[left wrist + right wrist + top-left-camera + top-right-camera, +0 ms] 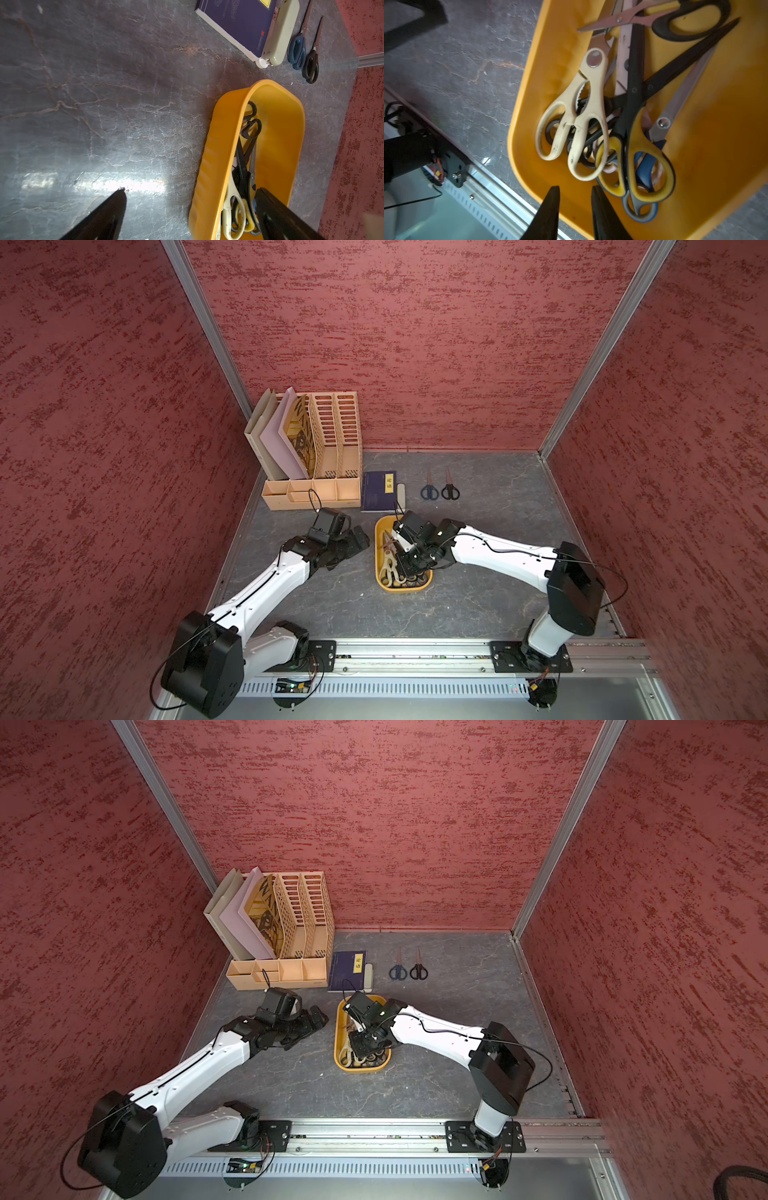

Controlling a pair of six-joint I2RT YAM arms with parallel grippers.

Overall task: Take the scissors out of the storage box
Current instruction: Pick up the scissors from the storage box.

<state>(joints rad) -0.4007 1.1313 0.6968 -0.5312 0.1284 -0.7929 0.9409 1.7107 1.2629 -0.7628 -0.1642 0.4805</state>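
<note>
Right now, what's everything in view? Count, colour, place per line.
storage box: 1, mustard yellow, mid-table between the arms
scissors in box: at least five, cream, black-and-yellow, black, blue handles; exact count hidden
scissors on table: 2, dark blue and black handles, side by side beyond the box
book: 1, dark blue with yellow label, beside the organizer
stapler-like item: 1, cream, against the book
file organizer: 1, beige, far left corner
folders: about three, beige, lilac, patterned, in the organizer
table: 1, grey marbled
left end effector: black, open, empty, beside the box
right end effector: black, slightly open, empty, over the box's near end
</note>
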